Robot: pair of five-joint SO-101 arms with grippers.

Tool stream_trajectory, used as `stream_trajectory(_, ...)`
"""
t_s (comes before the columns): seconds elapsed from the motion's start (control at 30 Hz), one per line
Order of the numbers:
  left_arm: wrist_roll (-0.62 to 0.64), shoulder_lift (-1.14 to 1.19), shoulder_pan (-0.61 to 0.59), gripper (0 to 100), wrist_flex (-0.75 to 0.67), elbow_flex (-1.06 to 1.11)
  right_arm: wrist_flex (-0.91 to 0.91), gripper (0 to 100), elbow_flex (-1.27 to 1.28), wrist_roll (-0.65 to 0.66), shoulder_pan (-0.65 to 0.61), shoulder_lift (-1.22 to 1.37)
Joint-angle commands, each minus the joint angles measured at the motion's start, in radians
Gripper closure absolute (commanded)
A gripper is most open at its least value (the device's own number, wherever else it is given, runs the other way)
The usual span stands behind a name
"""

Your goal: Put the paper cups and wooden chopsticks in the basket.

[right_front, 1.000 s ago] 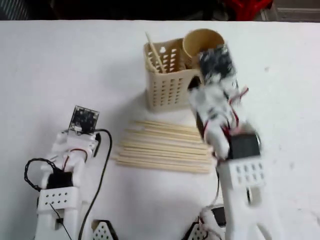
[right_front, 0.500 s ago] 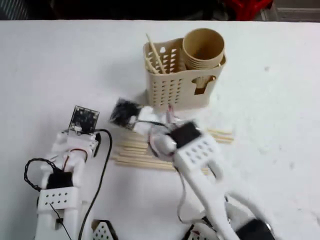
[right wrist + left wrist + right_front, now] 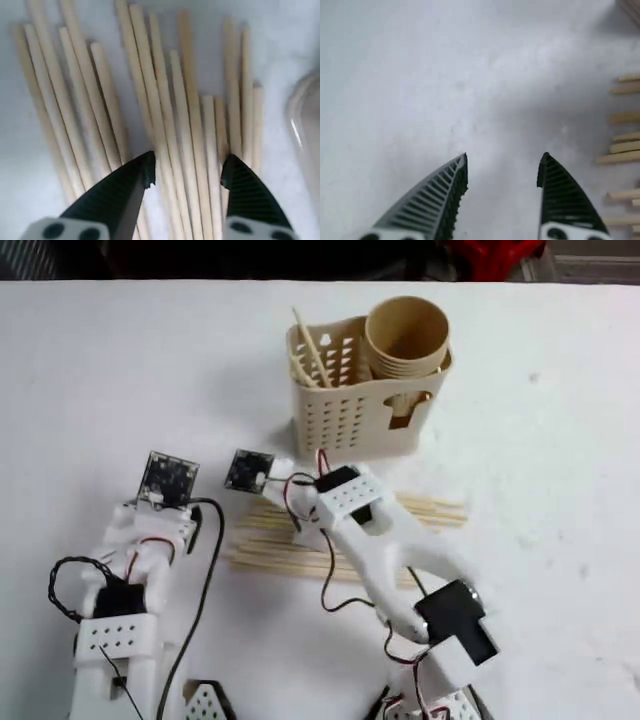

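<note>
White worktop [image 3: 120,360] spreads under both arms on my overhead feed, with a dark strip of room along its far edge. Toward that far side stands the cream, perforated basket [image 3: 345,415]. A stack of paper cups [image 3: 405,335] sits upright in one end of it, and two chopsticks lean in the other end. On my side of the basket, a little apart from it, the wooden chopsticks [image 3: 290,555] lie flat on the worktop in a loose, roughly parallel row.

My right arm [image 3: 375,540] stretches across that row, with its wrist over the end nearer the left arm [image 3: 135,560]. On its wrist camera the right jaws are spread, tips low over the row with several sticks between them. Nothing is pinched, and I cannot tell whether the tips touch the wood.

My left arm sits off to the side of the row. The left jaws are spread as well, over bare worktop and holding nothing, with stick ends showing just beside them.
</note>
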Motion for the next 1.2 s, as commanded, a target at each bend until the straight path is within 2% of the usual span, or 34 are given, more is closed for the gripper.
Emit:
stream_trajectory(0.0,-0.008,-0.015,0.013,77,-0.026,-0.003,-0.022,85.3,-0.008,0.025,0.018,0.025)
stream_trajectory(0.07,-0.008,-0.015,0.013,77,-0.026,-0.003,-0.022,88.7,-0.008,0.028,0.018,0.031)
stream_trajectory(0.3,-0.008,-0.015,0.013,77,-0.026,-0.003,0.015,89.6,-0.008,0.011,0.024,-0.03)
stream_trajectory(0.5,-0.008,-0.015,0.013,77,-0.026,-0.003,0.07,98.5,-0.006,-0.006,0.025,-0.113)
stream_trajectory(0.77,-0.008,-0.015,0.013,77,-0.026,-0.003,0.099,90.4,-0.006,-0.003,0.024,-0.094)
stream_trajectory(0.83,-0.008,-0.015,0.013,77,-0.026,-0.003,0.097,91.4,-0.011,0.0,0.024,-0.081)
stream_trajectory(0.93,-0.008,-0.015,0.013,77,-0.026,-0.003,0.09,98.8,-0.011,-0.003,0.025,-0.085)
stream_trajectory(1.17,-0.008,-0.015,0.013,77,-0.026,-0.003,0.082,96.3,-0.012,-0.002,0.025,-0.099)
